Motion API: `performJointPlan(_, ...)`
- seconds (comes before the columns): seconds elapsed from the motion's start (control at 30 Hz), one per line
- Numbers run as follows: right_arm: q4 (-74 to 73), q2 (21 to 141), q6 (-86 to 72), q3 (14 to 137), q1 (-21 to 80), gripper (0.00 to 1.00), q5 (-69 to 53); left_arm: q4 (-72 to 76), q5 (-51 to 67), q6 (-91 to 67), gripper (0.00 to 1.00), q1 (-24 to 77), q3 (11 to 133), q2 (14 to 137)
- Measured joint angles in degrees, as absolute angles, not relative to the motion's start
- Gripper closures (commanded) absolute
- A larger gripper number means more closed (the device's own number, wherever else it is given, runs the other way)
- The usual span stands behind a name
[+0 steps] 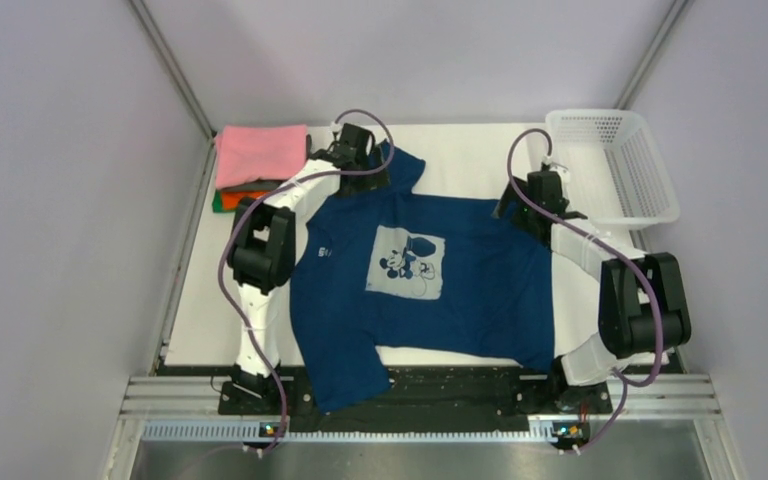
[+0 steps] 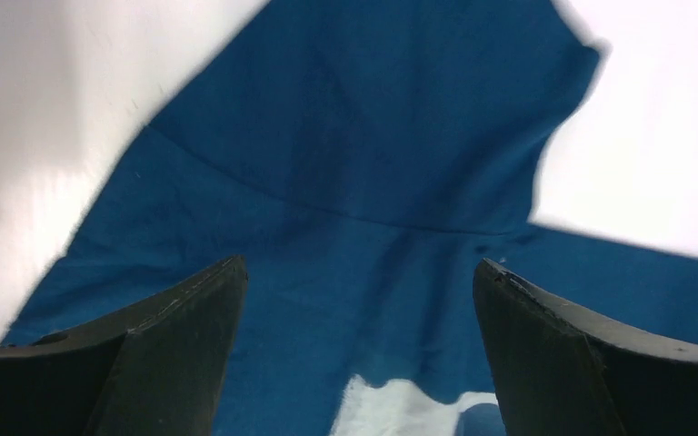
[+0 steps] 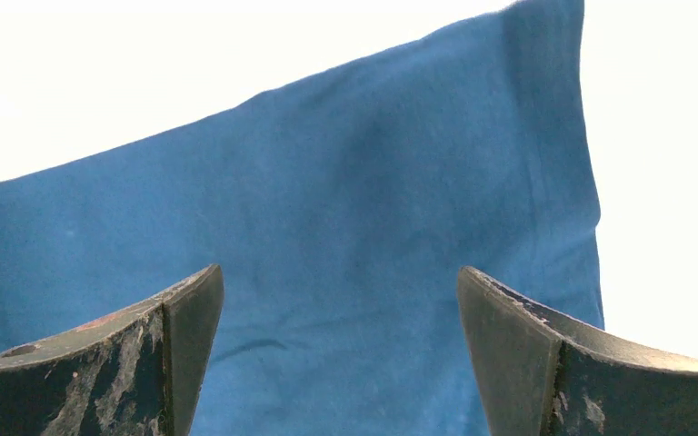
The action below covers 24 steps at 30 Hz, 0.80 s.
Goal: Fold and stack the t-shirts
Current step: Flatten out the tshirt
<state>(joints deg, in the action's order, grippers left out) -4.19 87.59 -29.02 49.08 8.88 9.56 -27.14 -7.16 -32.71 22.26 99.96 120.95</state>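
Note:
A navy blue t-shirt [image 1: 480,280] with a pale cartoon print on its chest lies spread flat across the table, one corner hanging over the near edge. My left gripper [image 1: 375,165] hovers over its far left sleeve [image 2: 373,118], jaws wide open and empty [image 2: 359,277]. My right gripper [image 1: 518,208] is over the far right corner of the hem, also open with only cloth beneath it [image 3: 341,277]. At the back left stands a stack of folded t-shirts: pink [image 1: 260,152] on top, orange [image 1: 245,196] and green [image 1: 220,204] edges showing below.
A white plastic mesh basket [image 1: 615,165] stands at the back right corner. Grey walls close in both sides. The metal rail [image 1: 420,395] with both arm bases runs along the near edge.

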Motion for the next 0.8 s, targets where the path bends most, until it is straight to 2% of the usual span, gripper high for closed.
performJointPlan(0.13,-5.1,93.4,-27.9,55.8,8.9,0.03,9.6,-30.9,-6.3,-33.3,0.02,21.8,100.7,127.3)
performJointPlan(0.3,-7.7,103.0,-26.3,62.5,8.9,0.03,9.3,-34.5,-7.4,-36.2,0.02,20.9,107.2,130.1)
performJointPlan(0.6,-11.8,115.6,-25.0,78.2,8.9,0.04,7.9,-36.5,-4.0,-38.9,0.02,13.9,112.5,133.8)
performJointPlan(0.8,-14.1,123.6,-25.0,90.2,8.9,0.04,7.2,-39.5,-2.7,-39.1,0.01,11.8,122.2,139.3)
